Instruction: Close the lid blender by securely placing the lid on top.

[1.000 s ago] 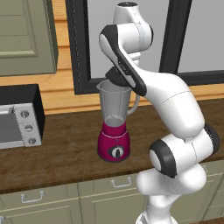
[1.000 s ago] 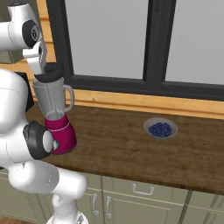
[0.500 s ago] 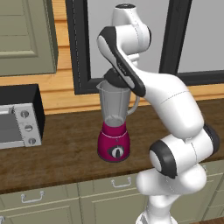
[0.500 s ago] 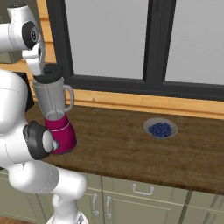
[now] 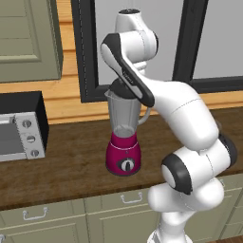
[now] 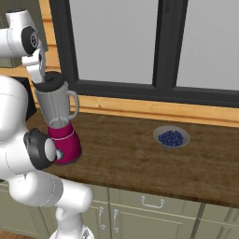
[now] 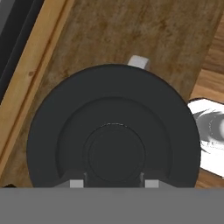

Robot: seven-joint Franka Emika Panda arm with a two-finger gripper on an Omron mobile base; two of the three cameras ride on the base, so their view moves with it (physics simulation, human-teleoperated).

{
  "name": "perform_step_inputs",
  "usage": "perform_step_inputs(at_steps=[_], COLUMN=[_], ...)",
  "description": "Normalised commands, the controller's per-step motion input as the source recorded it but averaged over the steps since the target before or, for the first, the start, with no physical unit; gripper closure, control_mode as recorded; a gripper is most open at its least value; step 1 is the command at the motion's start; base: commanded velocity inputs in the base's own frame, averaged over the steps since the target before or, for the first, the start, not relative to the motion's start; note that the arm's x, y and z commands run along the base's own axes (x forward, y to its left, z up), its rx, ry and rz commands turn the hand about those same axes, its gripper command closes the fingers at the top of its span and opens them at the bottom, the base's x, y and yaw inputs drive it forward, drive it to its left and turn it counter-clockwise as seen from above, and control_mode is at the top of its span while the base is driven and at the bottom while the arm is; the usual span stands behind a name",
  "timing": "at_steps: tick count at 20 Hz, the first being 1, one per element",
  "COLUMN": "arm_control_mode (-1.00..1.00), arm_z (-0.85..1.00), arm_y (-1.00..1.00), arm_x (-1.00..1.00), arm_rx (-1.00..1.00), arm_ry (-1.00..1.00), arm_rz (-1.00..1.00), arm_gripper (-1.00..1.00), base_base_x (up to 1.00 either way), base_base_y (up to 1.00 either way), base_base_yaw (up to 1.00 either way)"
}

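My hand [image 7: 113, 183] grips the lid [image 7: 113, 131] by its knob, just over the blender [image 5: 124, 134] rim; seating it and releasing remain.

Dark wood counter [image 6: 140, 154], beige cabinets [image 5: 61, 223] below, black-framed window [image 6: 140, 42] behind.

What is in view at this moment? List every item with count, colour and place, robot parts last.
blender: one, magenta base, clear grey jar, on the wooden counter below the window.
lid: one, dark grey, round, at the jar's rim under the hand.
toaster oven: one, black with silver front, on the counter left of the blender.
bowl of blueberries: one, grey bowl, dark blue berries, on the counter well to the blender's right.
cabinet drawers: pale green, under the counter.
gripper: one, pale grey finger tips either side of the lid's centre knob.
arm: one, white with dark joints.
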Motion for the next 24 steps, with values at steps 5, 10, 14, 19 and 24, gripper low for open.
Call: perform_step_inputs(at_steps=[5, 10, 14, 19, 24], arm_control_mode=[-1.0, -1.0, -1.0, -1.0, -1.0], arm_z=[-0.11, -0.11, -0.01, 0.0, 0.0], arm_y=[0.0, 0.0, 0.01, 0.0, 0.0], arm_x=[0.0, 0.0, 0.0, 0.16, 0.23], arm_rx=[-0.05, -0.12, -0.09, -0.02, 0.0], arm_ry=[0.0, 0.03, 0.12, 0.04, 0.0], arm_rz=[0.04, 0.04, 0.04, 0.01, 0.0], arm_gripper=[1.0, 1.0, 1.0, 1.0, 1.0], base_base_x=[0.0, 0.0, 0.0, 0.0, 0.0], base_base_y=[0.0, 0.0, 0.0, 0.0, 0.0], base_base_yaw=[0.0, 0.0, 0.0, 0.0, 0.0])
